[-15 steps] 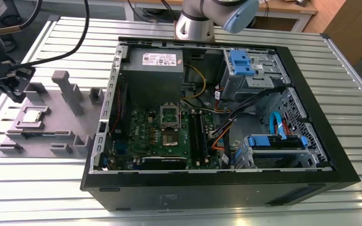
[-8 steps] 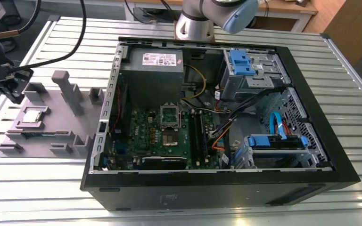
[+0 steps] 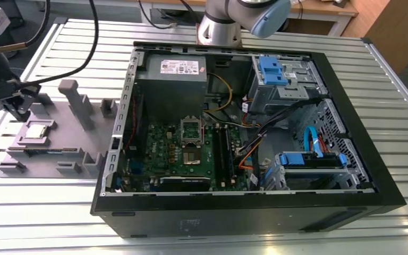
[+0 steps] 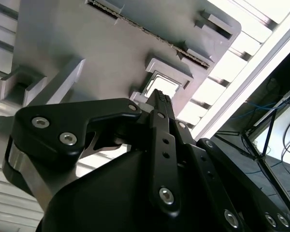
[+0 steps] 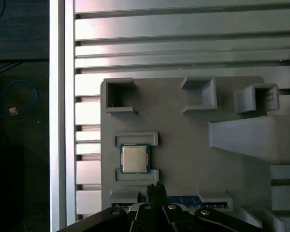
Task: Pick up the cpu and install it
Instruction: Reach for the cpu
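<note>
- One gripper (image 5: 155, 187), fingers pinched together, nothing between them; it hangs over the grey fixture plate (image 5: 183, 145).
- Both wrist views: fingertips (image 4: 159, 95) sit just beside the cpu (image 5: 134, 158), apart from it.
- cpu: small square chip with a pale silver top, lying flat in its nest on the plate, between two low grey brackets (image 5: 137, 139).
- Other open grey pockets (image 5: 120, 94) and a tall block (image 5: 251, 137) stand on the same plate.
- Exterior view: gripper (image 3: 21, 109) at 9 o'clock of the frame, cpu (image 3: 37, 129) just under it, plate (image 3: 66, 135) on the slatted metal table (image 3: 48, 202).
- Open black computer case (image 3: 225, 215) lies on the table at 3 o'clock of the plate, close beside it.
- Inside the case: green board (image 3: 165, 149) with the bare socket (image 3: 192, 155) and its frame flipped up (image 3: 189, 127); cpu is well apart from it.
- Farther in: grey power supply (image 3: 176, 69) at 12 o'clock of the board, blue drive trays (image 3: 271, 69) at 2 o'clock.
- Arm base (image 3: 222, 29) stands beyond the case at 12 o'clock.
</note>
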Action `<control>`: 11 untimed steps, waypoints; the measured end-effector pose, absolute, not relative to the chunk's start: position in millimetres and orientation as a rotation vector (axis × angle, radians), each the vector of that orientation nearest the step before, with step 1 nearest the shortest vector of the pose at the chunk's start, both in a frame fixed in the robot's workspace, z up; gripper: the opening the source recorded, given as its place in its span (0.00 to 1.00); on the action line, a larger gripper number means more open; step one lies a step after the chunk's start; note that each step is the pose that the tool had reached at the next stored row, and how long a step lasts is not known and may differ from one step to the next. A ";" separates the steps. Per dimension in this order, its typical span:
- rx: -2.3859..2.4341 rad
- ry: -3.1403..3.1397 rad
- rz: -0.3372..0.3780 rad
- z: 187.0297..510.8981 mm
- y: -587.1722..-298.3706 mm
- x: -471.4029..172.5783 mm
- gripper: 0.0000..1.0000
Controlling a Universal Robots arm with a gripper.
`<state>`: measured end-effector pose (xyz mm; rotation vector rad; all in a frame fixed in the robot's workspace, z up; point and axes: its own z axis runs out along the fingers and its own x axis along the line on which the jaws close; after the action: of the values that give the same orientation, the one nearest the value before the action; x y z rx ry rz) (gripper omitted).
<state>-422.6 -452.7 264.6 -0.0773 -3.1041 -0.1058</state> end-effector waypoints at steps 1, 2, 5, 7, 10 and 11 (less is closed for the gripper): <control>-0.075 -3.104 -0.106 262.8 -452.4 -422.9 0.10; -0.072 -3.104 -0.106 261.0 -452.2 -423.1 0.10; -0.068 -3.104 -0.105 258.8 -451.8 -423.4 0.10; -0.068 -3.104 -0.105 258.2 -451.6 -424.2 0.10; -0.068 -3.104 -0.105 256.6 -450.4 -427.4 0.10; -0.068 -3.104 -0.106 255.7 -449.7 -428.7 0.10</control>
<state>-428.7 -449.7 255.7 -0.0684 -3.1044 -0.1055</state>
